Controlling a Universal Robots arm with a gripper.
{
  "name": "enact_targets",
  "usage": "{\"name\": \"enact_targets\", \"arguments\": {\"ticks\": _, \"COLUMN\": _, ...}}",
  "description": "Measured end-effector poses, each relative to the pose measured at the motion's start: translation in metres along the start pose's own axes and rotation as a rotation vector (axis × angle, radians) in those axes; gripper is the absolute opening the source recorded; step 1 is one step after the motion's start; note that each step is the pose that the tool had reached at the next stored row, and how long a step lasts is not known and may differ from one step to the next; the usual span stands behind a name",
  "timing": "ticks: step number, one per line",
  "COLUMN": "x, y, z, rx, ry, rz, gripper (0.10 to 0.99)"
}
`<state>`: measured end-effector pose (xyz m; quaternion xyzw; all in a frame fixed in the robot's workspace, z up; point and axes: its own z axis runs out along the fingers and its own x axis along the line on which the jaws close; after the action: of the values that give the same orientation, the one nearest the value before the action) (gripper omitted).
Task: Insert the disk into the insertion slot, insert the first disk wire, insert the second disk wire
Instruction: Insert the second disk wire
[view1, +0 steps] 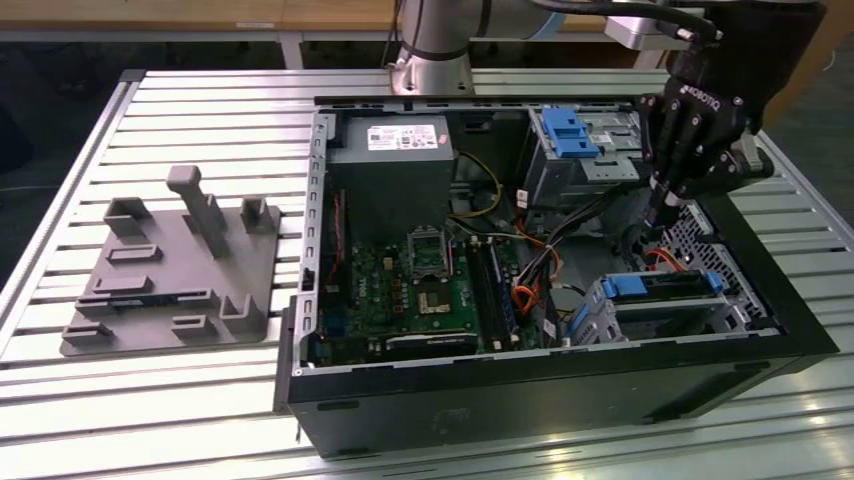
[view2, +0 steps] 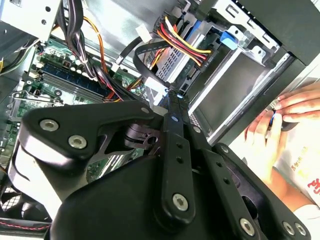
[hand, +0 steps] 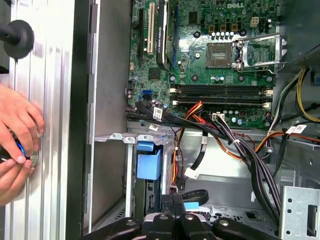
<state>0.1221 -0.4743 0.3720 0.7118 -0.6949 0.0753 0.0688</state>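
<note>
Slatted desk (view1: 200, 400) under open case (view1: 534, 390). Disk (view1: 663, 286) already seated in slot (view1: 667, 310), blue rails up. Hand (view1: 657, 215) low beside it, fingers pinched together, seemingly on a wire end.

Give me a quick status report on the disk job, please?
Tool down inside the case, above the disk. Disk seated in the insertion slot. Wire bundle close alongside. A person's hands outside the case wall.
</note>
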Motion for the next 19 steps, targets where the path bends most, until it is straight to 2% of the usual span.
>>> {"name": "enact_targets", "arguments": {"ticks": 6, "x": -0.0001, "y": 0.0000, "z": 0.0006, "rx": 0.000, "ry": -0.0013, "rz": 0.000, "gripper": 0.125}}
{"name": "enact_targets", "arguments": {"ticks": 7, "x": -0.0001, "y": 0.0000, "z": 0.0006, "rx": 0.000, "ry": -0.0019, "rz": 0.000, "gripper": 0.141}}
{"name": "enact_targets", "arguments": {"ticks": 8, "x": -0.0001, "y": 0.0000, "z": 0.0006, "rx": 0.000, "ry": -0.0028, "rz": 0.000, "gripper": 0.196}}
{"name": "enact_targets", "arguments": {"ticks": 10, "x": -0.0001, "y": 0.0000, "z": 0.0006, "rx": 0.000, "ry": -0.0035, "rz": 0.000, "gripper": 0.196}}
{"name": "enact_targets", "arguments": {"ticks": 11, "x": -0.0001, "y": 0.0000, "z": 0.0006, "rx": 0.000, "ry": -0.0036, "rz": 0.000, "gripper": 0.263}}
{"name": "enact_targets", "arguments": {"ticks": 12, "x": -0.0001, "y": 0.0001, "z": 0.0009, "rx": 0.000, "ry": -0.0038, "rz": 0.000, "gripper": 0.263}}
{"name": "enact_targets", "arguments": {"ticks": 13, "x": 0.0000, "y": 0.0005, "z": 0.0015, "rx": 0.000, "ry": -0.0049, "rz": 0.000, "gripper": 0.263}}
{"name": "enact_targets", "arguments": {"ticks": 16, "x": 0.0020, "y": 0.0029, "z": 0.0033, "rx": 0.002, "ry": -0.0156, "rz": 0.000, "gripper": 0.263}}
{"name": "enact_targets", "arguments": {"ticks": 19, "x": 0.0057, "y": 0.0046, "z": 0.0050, "rx": 0.002, "ry": -0.0172, "rz": 0.000, "gripper": 0.263}}
